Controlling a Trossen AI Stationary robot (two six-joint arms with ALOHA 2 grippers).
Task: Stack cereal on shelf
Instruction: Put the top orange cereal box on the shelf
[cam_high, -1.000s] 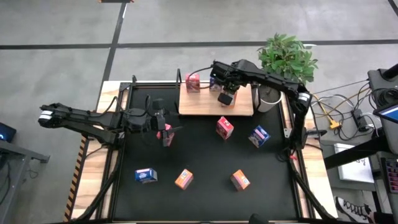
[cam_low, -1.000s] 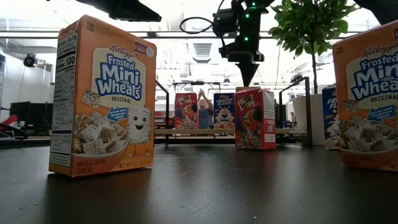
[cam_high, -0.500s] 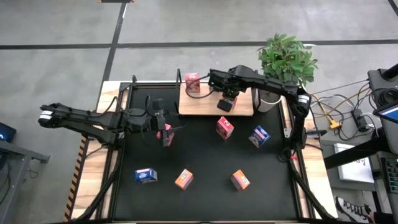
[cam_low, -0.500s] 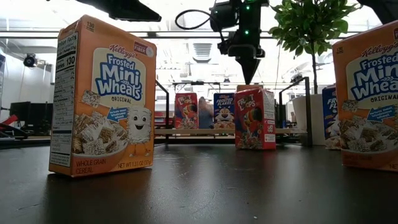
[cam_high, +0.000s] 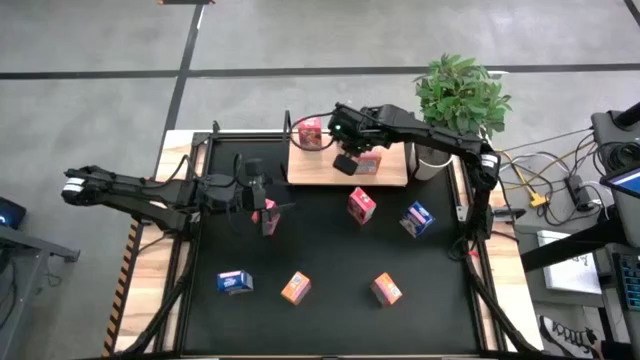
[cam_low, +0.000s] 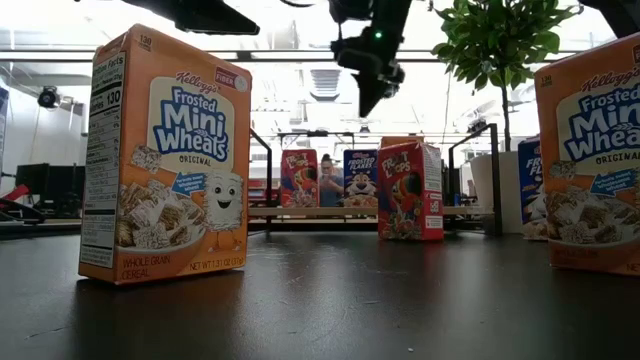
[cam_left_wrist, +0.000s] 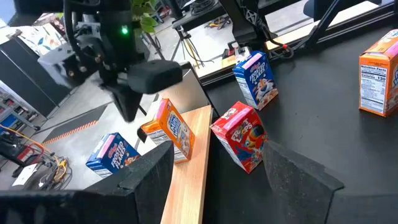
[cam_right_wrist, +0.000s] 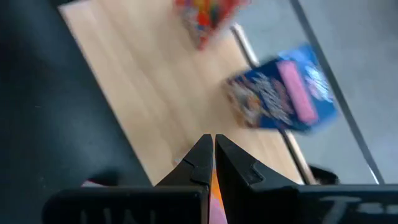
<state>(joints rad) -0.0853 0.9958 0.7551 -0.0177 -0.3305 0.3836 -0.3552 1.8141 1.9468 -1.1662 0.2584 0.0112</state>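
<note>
The cereal is spread over the black table (cam_high: 330, 250) and the shelf (cam_high: 320, 168), as seen from above. On the flat light-wood board a red box (cam_high: 311, 132) is stood at the far left, and an orange box (cam_high: 369, 161) is stood further right, partly covered by the right gripper (cam_high: 344, 163), which is held low over the board with its fingers pressed together and nothing between them. On the matte tabletop a red box (cam_high: 361, 205), a blue box (cam_high: 417, 218), two orange boxes (cam_high: 386, 289) (cam_high: 295, 289) and a blue box lying flat (cam_high: 234, 282) are found. The left gripper (cam_high: 268, 210) is held at the table's left, jaws wide, over a small red box (cam_high: 269, 217).

From table height, two large-looking orange cartons (cam_low: 165, 160) (cam_low: 592, 160) are seen nearest, a red one (cam_low: 408, 190) further back, and on the raised board a red box (cam_low: 299, 178) and a blue box (cam_low: 361, 178).

From the left wrist, the board's pale grain and thin edge are shown, with an orange box (cam_left_wrist: 169, 129) and a blue box (cam_left_wrist: 112, 154) on it, though the box under the gripper cannot be made out here.

From the right wrist, the closed fingertips (cam_right_wrist: 208, 163) are seen above smooth wood, with a blurred blue box (cam_right_wrist: 283, 93) beyond.
</note>
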